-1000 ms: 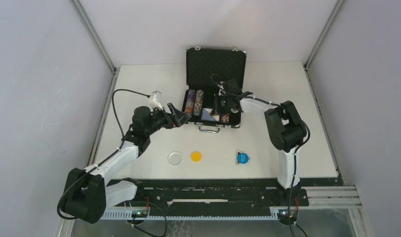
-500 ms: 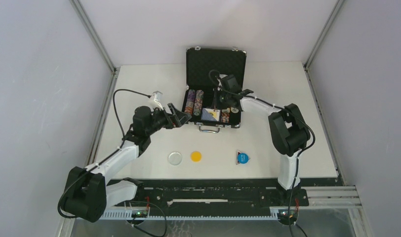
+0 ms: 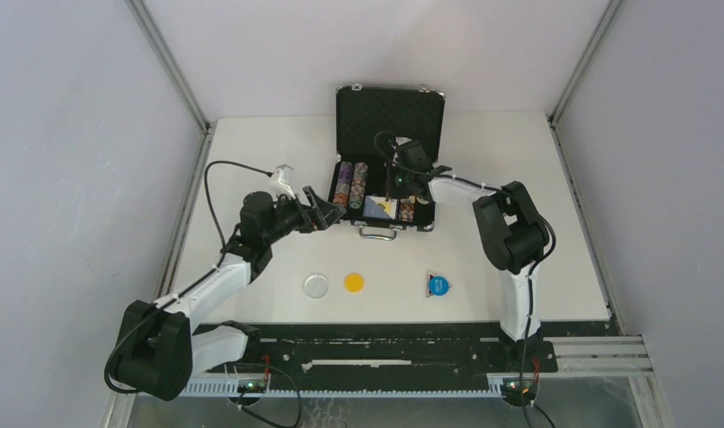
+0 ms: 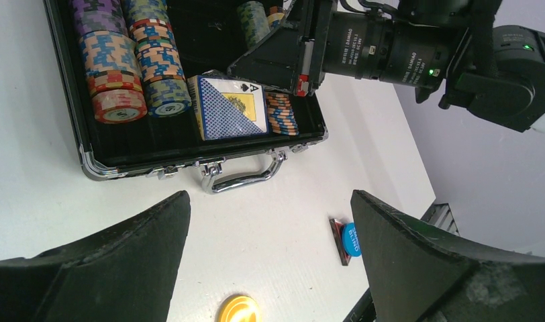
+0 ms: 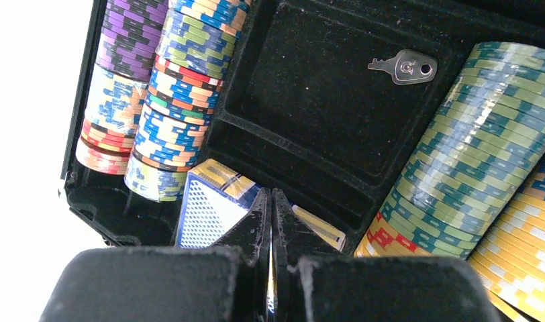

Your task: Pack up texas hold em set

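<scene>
A: Right hand point(image 5: 270, 201)?
B: Fingers were pressed together, nothing seen between them, tips over the blue-backed card deck point(image 5: 206, 215) inside the open small black briefcase with silver edges point(image 3: 390, 107).
A: Left hand point(image 4: 270, 268)?
B: Spread wide, empty, over the white worktop point(image 3: 251, 152) near the case handle.
A: Rest of the set?
B: Multicoloured poker chip rolls point(image 5: 149, 100) lay in the case. The clear round token point(image 3: 316, 285), yellow round token point(image 3: 354, 282) and blue token point(image 3: 438, 284) sat loose on the worktop.
</scene>
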`<action>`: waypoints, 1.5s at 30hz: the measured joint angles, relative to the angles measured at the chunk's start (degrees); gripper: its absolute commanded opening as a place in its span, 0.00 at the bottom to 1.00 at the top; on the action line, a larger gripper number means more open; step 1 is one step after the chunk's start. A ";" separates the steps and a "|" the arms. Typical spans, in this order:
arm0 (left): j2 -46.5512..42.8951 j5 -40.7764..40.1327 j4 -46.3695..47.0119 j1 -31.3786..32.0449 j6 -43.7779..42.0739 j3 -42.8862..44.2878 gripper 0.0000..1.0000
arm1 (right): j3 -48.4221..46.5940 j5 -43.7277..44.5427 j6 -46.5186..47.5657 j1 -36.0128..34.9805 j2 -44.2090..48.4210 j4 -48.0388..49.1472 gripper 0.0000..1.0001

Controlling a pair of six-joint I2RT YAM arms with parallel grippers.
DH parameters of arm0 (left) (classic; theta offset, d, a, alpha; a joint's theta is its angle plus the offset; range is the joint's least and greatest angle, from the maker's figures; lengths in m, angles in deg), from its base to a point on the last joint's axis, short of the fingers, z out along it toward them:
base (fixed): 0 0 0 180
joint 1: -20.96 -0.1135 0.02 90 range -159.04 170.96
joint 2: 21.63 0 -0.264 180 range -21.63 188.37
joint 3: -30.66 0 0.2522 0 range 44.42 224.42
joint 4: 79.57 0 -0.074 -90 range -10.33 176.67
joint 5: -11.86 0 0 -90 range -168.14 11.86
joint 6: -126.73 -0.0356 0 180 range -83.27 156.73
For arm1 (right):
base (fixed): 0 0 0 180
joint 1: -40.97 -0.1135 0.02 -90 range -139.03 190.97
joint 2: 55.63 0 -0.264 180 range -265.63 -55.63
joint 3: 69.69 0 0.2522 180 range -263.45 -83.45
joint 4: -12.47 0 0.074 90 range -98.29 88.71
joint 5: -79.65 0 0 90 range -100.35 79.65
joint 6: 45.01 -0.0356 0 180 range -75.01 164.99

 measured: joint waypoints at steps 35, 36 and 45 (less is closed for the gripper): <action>1.46 1.25 0.42 0.00 0.09 0.00 0.93 | -8.11 2.27 2.40 1.66 0.42 -6.36 0.00; 1.46 1.22 0.42 0.00 0.09 0.00 0.93 | -6.67 2.29 2.51 1.60 0.00 -6.10 0.00; 1.51 2.19 0.50 0.00 0.72 0.00 0.93 | 2.93 2.38 2.27 0.85 1.27 0.26 0.00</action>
